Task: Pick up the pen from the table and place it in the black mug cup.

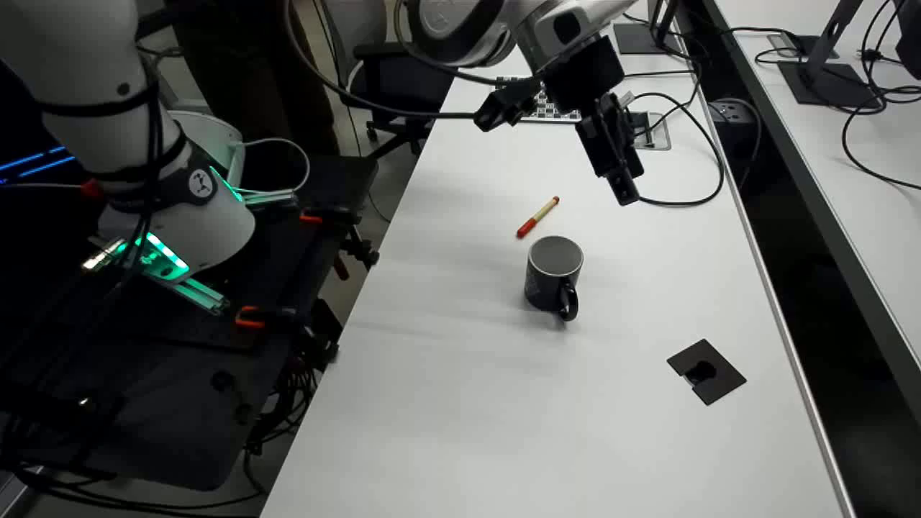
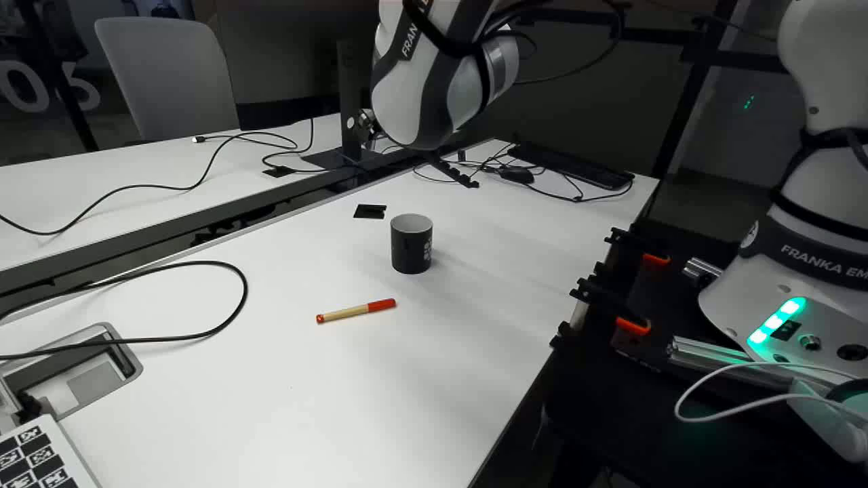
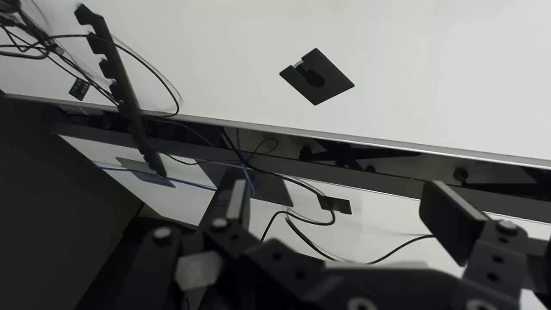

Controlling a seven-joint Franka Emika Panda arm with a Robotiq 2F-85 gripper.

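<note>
The orange-red pen [image 1: 538, 217] with a pale middle lies flat on the white table [image 1: 460, 410], a short way from the mug. It also shows in an exterior view [image 2: 356, 311]. The black mug cup [image 1: 550, 286] stands upright, its handle turned away from the pen; it shows too in an exterior view [image 2: 410, 251]. My gripper [image 1: 629, 174] is open and empty, raised above the table beyond the pen. In the wrist view its fingers [image 3: 335, 193] are wide apart, with only the background between them. Pen and mug are out of the wrist view. An exterior view mostly hides the gripper behind the arm.
A flat black square [image 1: 706, 370] lies on the table past the mug. A black cable [image 2: 237, 291] loops over the table near a metal socket recess [image 2: 88, 379]. A keyboard [image 2: 34, 457] sits at one end. A black toothed bar [image 3: 118, 77] stands near the far edge.
</note>
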